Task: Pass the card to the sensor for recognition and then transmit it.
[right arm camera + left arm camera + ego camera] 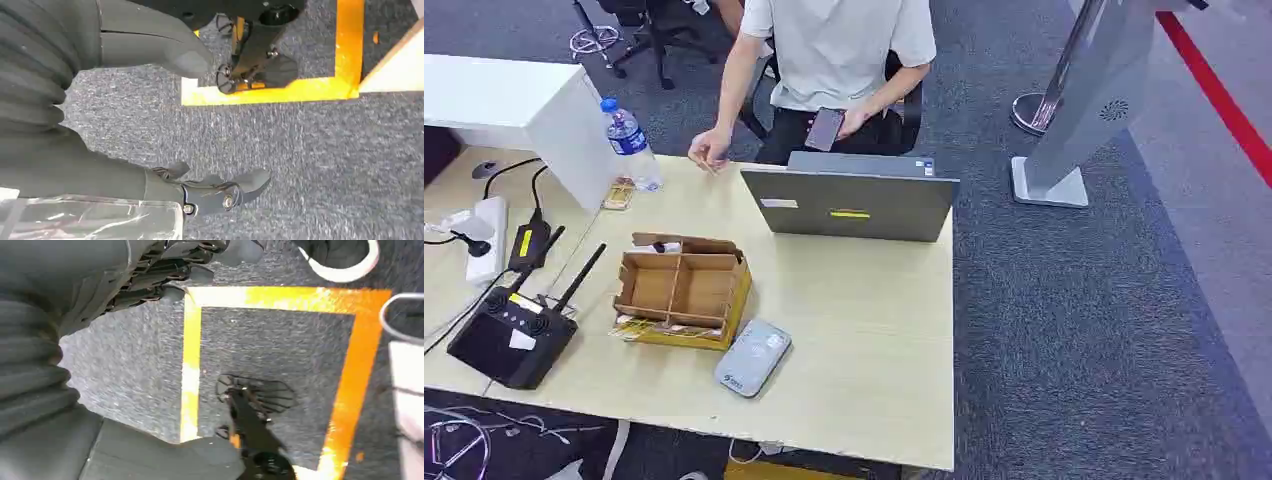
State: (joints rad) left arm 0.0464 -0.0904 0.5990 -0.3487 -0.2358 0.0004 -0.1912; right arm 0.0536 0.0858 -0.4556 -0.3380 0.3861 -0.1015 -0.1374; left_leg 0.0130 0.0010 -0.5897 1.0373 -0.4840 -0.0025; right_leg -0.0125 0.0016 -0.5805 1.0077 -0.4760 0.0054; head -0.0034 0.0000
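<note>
Left robot hand (pixel 100 300), right robot hand (pixel 90 170): fingers apart, empty; sensor (pixel 752 358) beside cardboard box (pixel 684 290), before laptop (pixel 849 203).

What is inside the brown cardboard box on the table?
The cardboard box has dividers making several compartments, and the ones that show look bare brown. Its near wall hides part of the bottom. A small item lies on the back flap; what it is cannot be told.

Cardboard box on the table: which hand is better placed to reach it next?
Left, probably. The cardboard box and grey sensor sit left of centre in the head view, on the left arm's side. Both the left hand and right hand hang empty over the floor.
</note>
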